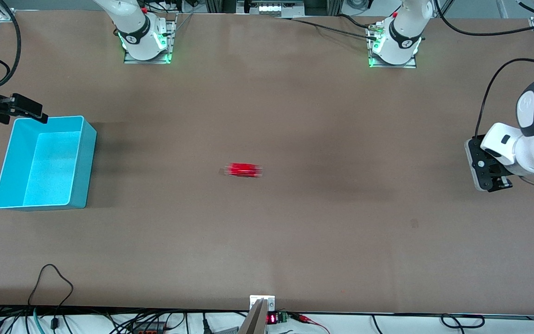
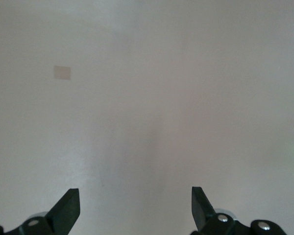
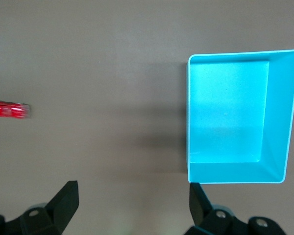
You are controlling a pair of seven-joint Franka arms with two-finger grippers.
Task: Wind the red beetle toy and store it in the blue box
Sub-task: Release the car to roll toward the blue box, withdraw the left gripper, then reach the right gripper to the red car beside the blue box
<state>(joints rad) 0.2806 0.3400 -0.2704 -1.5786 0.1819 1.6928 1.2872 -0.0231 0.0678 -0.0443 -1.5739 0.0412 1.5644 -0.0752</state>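
The red beetle toy (image 1: 244, 170) is sliding across the bare brown tabletop near its middle, held by nothing; it also shows in the right wrist view (image 3: 10, 109). The blue box (image 1: 84, 162) stands empty at the right arm's end of the table, its wall (image 3: 279, 117) also in the right wrist view. My right gripper (image 1: 40, 113) (image 3: 134, 196) hovers open by the box's corner nearest the arm bases, nothing between its fingers. My left gripper (image 1: 488, 172) (image 2: 135, 198) hangs open over bare table at the left arm's end, well apart from the toy.
The two arm bases (image 1: 146, 41) (image 1: 394, 46) stand along the table's edge farthest from the front camera. Cables (image 1: 54, 283) trail over the nearest edge. A small dark mark (image 1: 414, 223) lies on the tabletop, and a small square patch (image 2: 62, 72) shows under the left wrist.
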